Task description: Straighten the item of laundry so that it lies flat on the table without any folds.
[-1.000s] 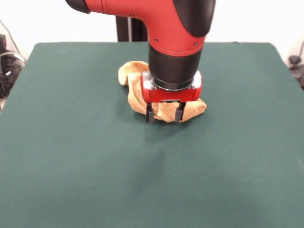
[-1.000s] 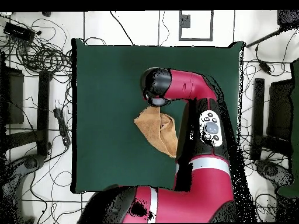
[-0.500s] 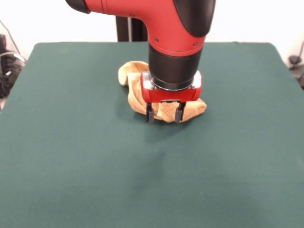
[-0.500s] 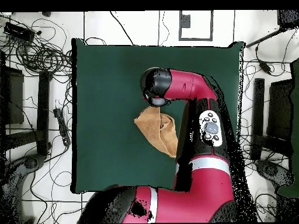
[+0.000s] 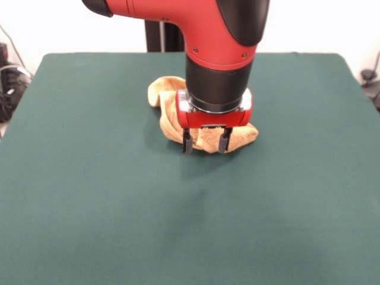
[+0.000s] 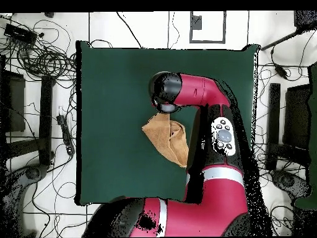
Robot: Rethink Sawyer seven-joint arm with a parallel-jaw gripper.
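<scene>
A golden yellow-orange towel [image 5: 169, 107] lies crumpled and folded over near the middle of the dark green table [image 5: 89, 196]. In the overhead view the towel [image 6: 166, 137] shows as a folded wedge on the table [image 6: 111, 93], partly under the arm. My gripper [image 5: 206, 143] is down over the towel's near edge. It is open, its two dark fingers [image 5: 187, 143] standing apart with a hump of the cloth showing between them. The arm's wrist hides the middle of the towel in the front view, and the gripper itself is hidden under the arm from above.
The red arm [image 6: 204, 155] reaches in over the table's lower right in the overhead view. Cables and stands [image 6: 37, 56] lie on the floor around the table. The wide green top stretches out on all sides of the towel.
</scene>
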